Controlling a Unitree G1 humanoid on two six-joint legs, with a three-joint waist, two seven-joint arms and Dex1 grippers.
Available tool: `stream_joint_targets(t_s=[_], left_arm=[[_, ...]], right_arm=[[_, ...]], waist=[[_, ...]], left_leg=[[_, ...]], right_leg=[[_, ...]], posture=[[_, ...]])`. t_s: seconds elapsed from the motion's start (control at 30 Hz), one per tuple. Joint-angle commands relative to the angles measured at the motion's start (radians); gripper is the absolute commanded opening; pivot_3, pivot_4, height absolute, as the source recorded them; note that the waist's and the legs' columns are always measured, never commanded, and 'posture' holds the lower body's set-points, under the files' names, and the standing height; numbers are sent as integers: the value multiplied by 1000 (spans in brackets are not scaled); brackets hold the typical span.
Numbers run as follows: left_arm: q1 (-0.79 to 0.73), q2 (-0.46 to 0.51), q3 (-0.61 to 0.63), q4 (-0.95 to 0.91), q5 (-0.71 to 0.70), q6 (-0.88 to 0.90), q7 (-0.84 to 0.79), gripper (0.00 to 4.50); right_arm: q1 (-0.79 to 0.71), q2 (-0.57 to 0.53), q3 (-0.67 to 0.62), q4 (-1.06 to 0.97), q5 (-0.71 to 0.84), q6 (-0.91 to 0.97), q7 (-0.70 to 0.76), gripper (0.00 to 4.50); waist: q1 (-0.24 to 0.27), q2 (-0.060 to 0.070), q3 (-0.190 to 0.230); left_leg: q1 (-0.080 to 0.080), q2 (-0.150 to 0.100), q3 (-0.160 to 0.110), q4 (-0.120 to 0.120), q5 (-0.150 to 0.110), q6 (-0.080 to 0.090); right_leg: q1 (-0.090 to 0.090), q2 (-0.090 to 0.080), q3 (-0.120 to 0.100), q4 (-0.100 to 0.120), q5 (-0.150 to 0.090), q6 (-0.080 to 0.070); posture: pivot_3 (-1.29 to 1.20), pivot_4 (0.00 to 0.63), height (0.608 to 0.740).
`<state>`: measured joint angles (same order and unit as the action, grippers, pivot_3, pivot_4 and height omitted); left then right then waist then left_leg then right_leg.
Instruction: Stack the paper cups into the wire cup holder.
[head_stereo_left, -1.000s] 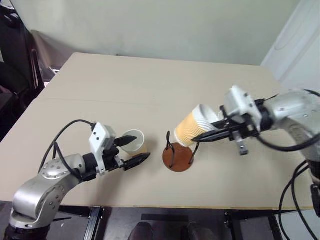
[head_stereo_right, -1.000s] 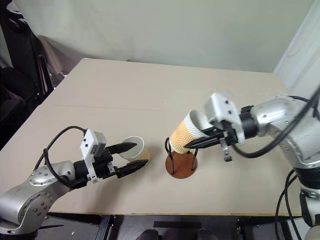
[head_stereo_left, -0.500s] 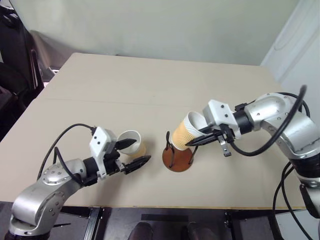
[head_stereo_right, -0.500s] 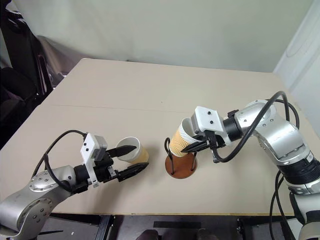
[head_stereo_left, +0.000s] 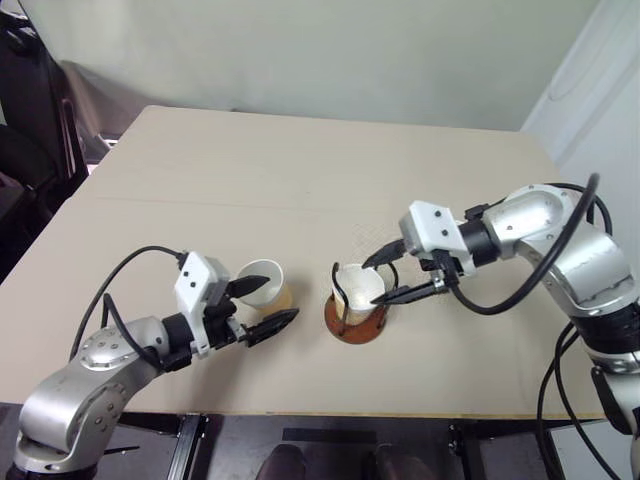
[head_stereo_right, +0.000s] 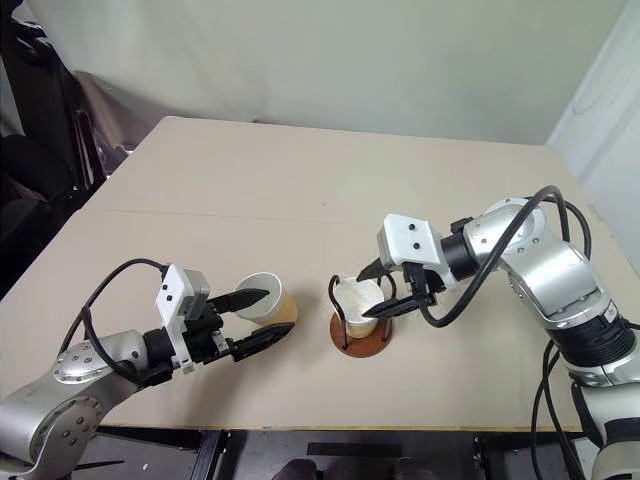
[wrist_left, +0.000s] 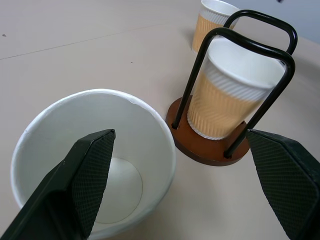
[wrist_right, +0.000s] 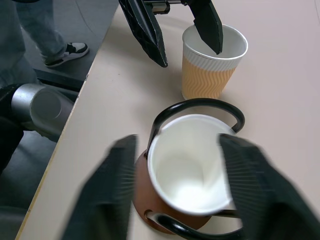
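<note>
One paper cup (head_stereo_left: 357, 288) stands upright inside the black loops of the wire cup holder (head_stereo_left: 356, 329). My right gripper (head_stereo_left: 369, 283) is open, a finger on each side of that cup, apart from it. A second paper cup (head_stereo_left: 270, 281) stands left of the holder. My left gripper (head_stereo_left: 280, 298) is open across this cup's near wall, one finger over its mouth and the other outside. In the left wrist view a third paper cup (wrist_left: 212, 22) stands on the table beyond the holder (wrist_left: 210, 147).
The tan table (head_stereo_left: 300, 170) stretches far behind the cups. Its front edge runs close below the holder and my left arm. A person's legs and shoe (wrist_right: 65, 47) stand on the floor beside the table.
My right gripper has opened. The cup it held tilted on top of the holder now stands upright within the loops. The left gripper has stayed at its cup.
</note>
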<state>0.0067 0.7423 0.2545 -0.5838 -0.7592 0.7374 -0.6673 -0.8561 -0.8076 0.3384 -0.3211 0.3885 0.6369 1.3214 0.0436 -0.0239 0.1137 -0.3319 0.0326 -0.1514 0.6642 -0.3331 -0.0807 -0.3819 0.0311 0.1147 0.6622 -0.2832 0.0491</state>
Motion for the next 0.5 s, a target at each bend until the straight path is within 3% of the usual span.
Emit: stream_joint_targets(t_s=[0.03, 0.2, 0.5], left_arm=[[-8, 3, 20, -30, -13, -13, -1, 4500], [4, 8, 31, -34, -15, -11, -4, 4500], [-12, 10, 22, -26, -18, -9, -13, 4500]], right_arm=[[-26, -7, -75, 19, 8, 1, -23, 4096], [-56, -69, -204, 264, -51, -35, -107, 4096], [-4, -151, -162, 493, -210, -164, -82, 4096]], waist=[[0, 0, 0], [7, 0, 0], [15, 2, 1]], left_leg=[[0, 0, 0, 0, 0, 0], [0, 0, 0, 0, 0, 0], [-1, 0, 1, -2, 0, 0]], right_leg=[[0, 0, 0, 0, 0, 0], [0, -1, 0, 0, 0, 0], [-1, -2, 1, 0, 0, 0]], posture=[[0, 150, 740], [0, 150, 740], [0, 150, 740]])
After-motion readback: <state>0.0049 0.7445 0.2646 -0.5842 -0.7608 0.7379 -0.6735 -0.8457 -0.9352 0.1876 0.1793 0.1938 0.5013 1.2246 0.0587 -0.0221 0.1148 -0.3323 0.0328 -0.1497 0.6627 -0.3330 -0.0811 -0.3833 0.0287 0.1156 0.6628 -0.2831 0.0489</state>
